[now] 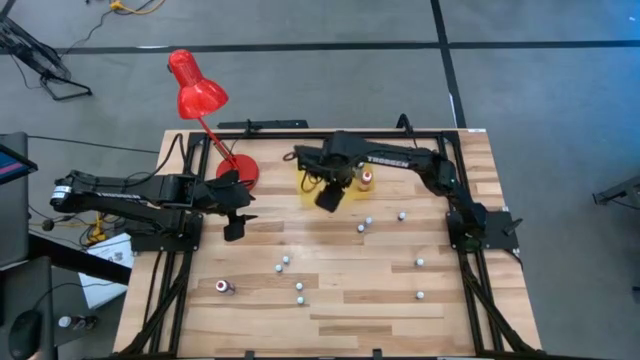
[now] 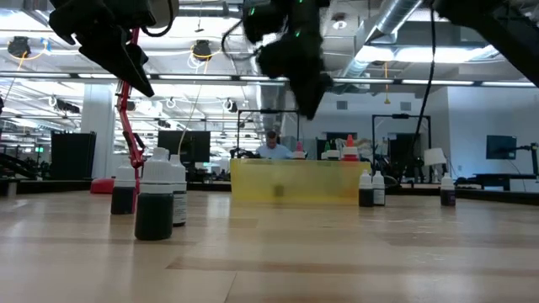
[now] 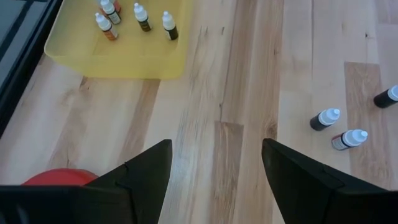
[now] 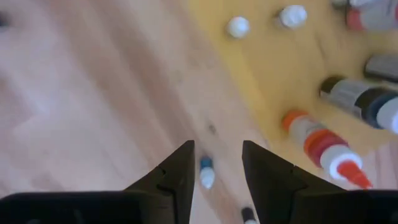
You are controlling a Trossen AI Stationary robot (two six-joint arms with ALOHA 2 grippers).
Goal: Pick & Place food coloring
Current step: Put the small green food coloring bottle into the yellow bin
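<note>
The food coloring bottles are tiny, with pale caps. Several stand in the yellow tray [image 3: 124, 53], such as one with an orange body [image 1: 366, 178]. Others are scattered upright over the wood, among them a dark pair [image 3: 326, 118] and a red one [image 1: 222, 287]. My left gripper [image 1: 235, 226] is open and hovers above bare wood beside the red lamp's base. My right gripper [image 1: 329, 196] is open and raised over the tray's near edge. A blue-topped bottle [image 4: 206, 173] shows far below, between its fingers, untouched.
The red desk lamp [image 1: 197, 92] stands on its round base [image 1: 240, 170] at the far left of the table, close to my left gripper. Dark frame rails run along the table's sides. Scattered bottles [image 1: 420, 262] dot the middle and right of the table.
</note>
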